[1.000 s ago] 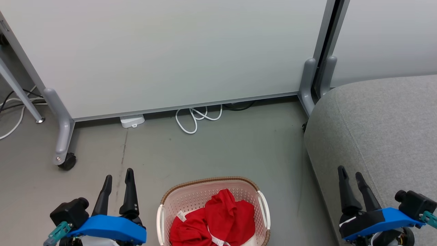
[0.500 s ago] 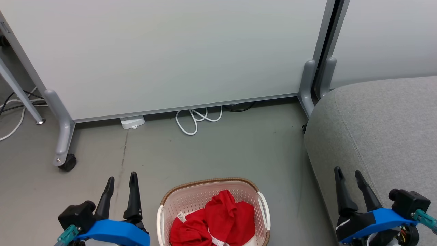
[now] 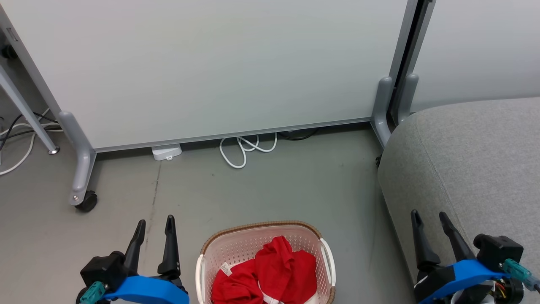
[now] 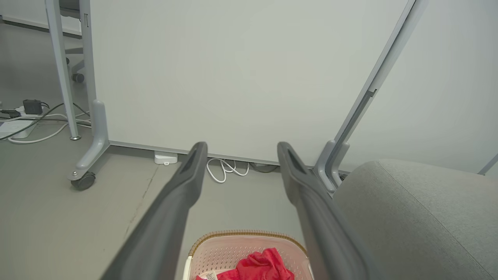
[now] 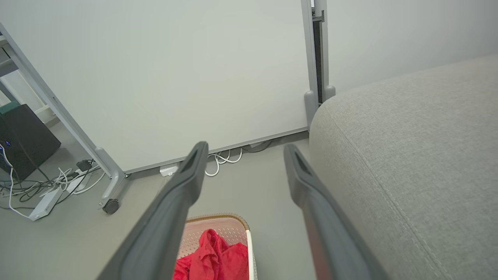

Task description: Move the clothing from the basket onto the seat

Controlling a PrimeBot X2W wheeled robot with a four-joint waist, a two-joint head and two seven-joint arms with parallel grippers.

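Edging inward, the left gripper (image 3: 155, 219) and right gripper (image 3: 428, 213) stay open, empty; bright red fabric clothing (image 3: 274, 270) still fills the cream perforated basket (image 3: 257, 225).

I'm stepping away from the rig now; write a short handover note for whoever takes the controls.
Left claw: open, empty, above the floor left of the basket.
Right claw: open, empty, by the seat's edge.
Clothing: red heap inside the basket, on the floor beside the seat.
Done: nothing; no garment lies on the seat's visible part.
Left: pick every garment out and lay it on the seat.
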